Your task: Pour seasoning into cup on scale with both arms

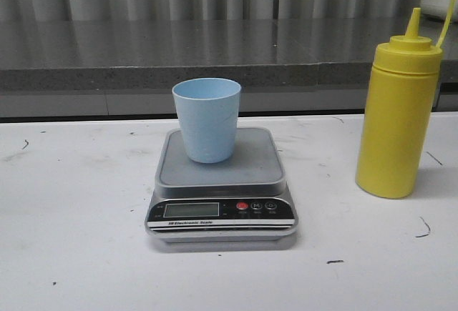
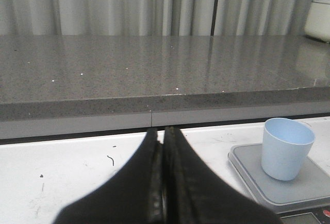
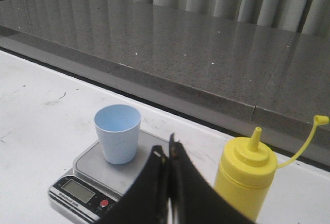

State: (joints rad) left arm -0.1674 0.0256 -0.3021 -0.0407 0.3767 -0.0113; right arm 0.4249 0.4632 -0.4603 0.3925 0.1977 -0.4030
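Cup (image 1: 207, 119) upright on scale (image 1: 220, 161), ready to receive; seasoning (image 1: 398, 121) stands apart on the right, cap off, ungrasped; left gripper (image 2: 163, 183) and right gripper (image 3: 168, 183) pressed closed, empty.

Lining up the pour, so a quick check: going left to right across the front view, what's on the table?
Scale with the pale blue cup standing on its platform → yellow squeeze bottle, standing apart to the right.
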